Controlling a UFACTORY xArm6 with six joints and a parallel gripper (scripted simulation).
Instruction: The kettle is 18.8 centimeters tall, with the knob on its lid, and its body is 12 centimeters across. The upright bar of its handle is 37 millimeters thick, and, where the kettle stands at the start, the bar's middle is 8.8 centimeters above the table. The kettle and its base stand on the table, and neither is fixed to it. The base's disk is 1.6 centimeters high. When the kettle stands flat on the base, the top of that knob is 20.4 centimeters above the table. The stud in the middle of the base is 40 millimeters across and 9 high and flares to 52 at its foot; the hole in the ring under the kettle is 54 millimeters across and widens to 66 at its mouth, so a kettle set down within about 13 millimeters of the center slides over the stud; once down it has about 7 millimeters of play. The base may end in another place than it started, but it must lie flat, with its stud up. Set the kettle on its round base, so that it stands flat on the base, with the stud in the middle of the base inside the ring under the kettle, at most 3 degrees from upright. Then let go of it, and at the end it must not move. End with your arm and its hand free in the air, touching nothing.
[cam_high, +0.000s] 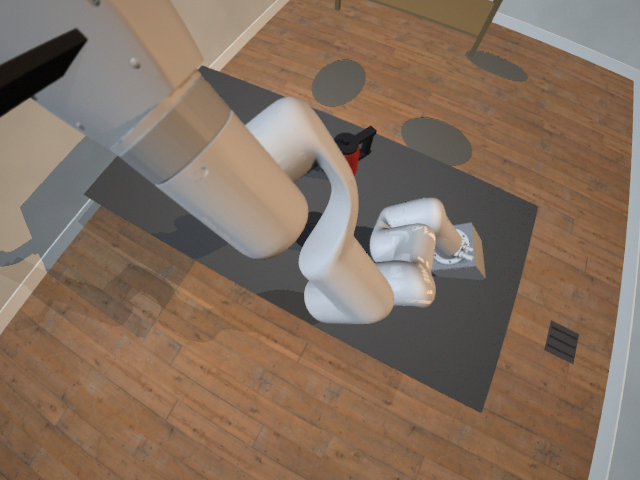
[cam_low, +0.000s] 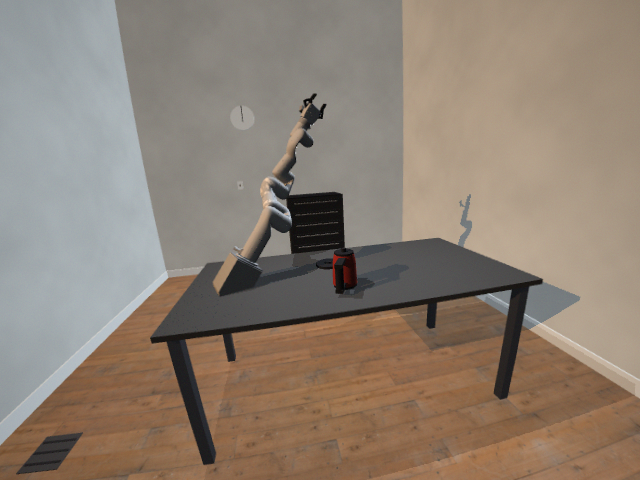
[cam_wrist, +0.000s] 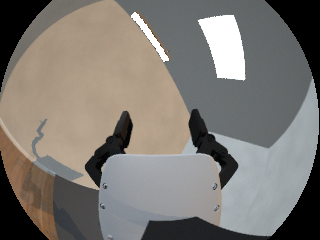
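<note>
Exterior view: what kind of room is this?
Likely a sparse domestic room: wood plank floor, plain walls with white baseboards, one dark table bearing the arm, a red kettle and its base.

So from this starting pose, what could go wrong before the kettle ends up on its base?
1. The tool is open, high above the table, pointing upward; a long reach down could arrive misaligned with the kettle handle.
2. The kettle is free-standing, so a sideways bump may tip it.
3. The base is low, close behind the kettle and unfixed; a passing arm or kettle could shove it.
</note>
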